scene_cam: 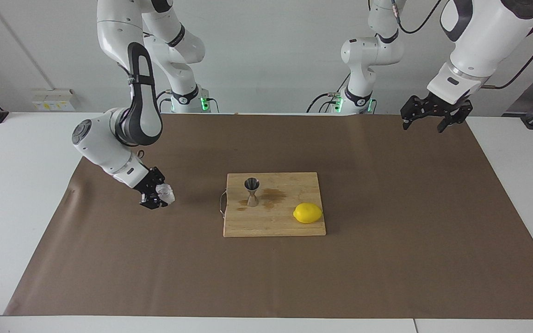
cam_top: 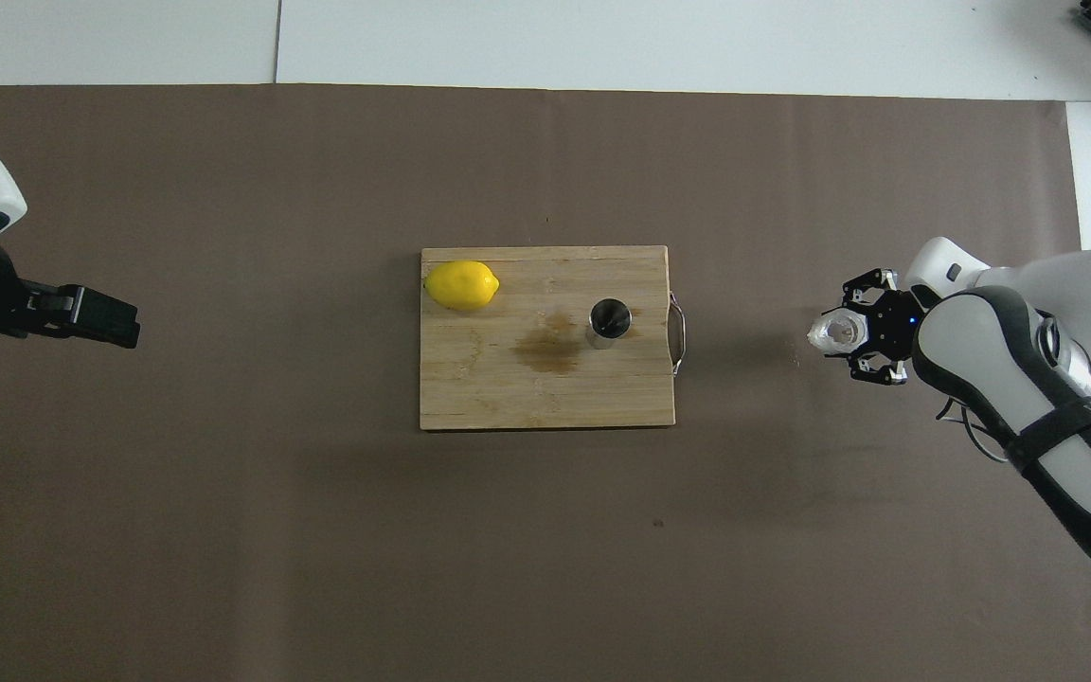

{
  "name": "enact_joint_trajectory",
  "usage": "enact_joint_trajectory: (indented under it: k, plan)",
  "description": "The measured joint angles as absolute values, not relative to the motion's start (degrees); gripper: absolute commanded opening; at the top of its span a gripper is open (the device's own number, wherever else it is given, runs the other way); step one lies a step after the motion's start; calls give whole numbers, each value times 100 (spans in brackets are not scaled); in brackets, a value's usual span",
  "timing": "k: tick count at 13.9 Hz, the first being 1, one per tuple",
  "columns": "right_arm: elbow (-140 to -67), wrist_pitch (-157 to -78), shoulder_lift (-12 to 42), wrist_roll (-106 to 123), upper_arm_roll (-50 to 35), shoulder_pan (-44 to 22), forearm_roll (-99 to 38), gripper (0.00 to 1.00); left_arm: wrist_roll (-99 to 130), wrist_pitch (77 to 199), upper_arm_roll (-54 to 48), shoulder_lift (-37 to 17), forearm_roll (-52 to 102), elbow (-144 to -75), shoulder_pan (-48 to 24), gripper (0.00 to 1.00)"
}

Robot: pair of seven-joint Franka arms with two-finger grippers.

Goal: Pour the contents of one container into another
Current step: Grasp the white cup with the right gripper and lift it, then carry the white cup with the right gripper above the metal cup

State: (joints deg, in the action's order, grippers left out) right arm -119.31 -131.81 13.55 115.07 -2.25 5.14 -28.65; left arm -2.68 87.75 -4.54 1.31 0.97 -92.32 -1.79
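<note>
White bench (scene_cam: pixel 21 222) carrying a wide brown paper sheet (scene_cam: pixel 387 259), pale wall rising past both arm bases.

Nearest the robots: left hand (scene_cam: pixel 434 118) hanging in the air over the paper's edge at the left arm's end, fingers spread apart, gripping nothing, waiting.

Toward the right arm's end: right hand (scene_cam: pixel 156 196) clenching around the tumbler (scene_cam: pixel 166 193), carrying it just above the paper, tilting slightly. Looking whitish and faceted in the overhead view (cam_top: pixel 834 332), with the hand (cam_top: pixel 856 339) wrapping it from the arm's side.

At the middle of the paper: wooden cutting board (scene_cam: pixel 289 224) lying flat, metal handle pointing toward the right arm's end, a darker stain marking its centre. Jigger (scene_cam: pixel 251 191) standing upright on the board, nearer that handle, well apart from the tumbler. Lemon (scene_cam: pixel 307 213) lying on the board, slightly farther from the robots than the jigger, toward the left arm's end.
</note>
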Motion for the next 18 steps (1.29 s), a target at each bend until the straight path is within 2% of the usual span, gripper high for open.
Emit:
enact_joint_trajectory:
  k: [7,18]
  plan:
    - [-11685,-13101,1041,10373,-243,-65,-2754,5,-268,8775,-443,134,98,-9243,-179,100]
    - [-10923,-12523,1025,8356,-258,-857,-1903,5,-268,8775,-443,135,98,-9245,-179,100]
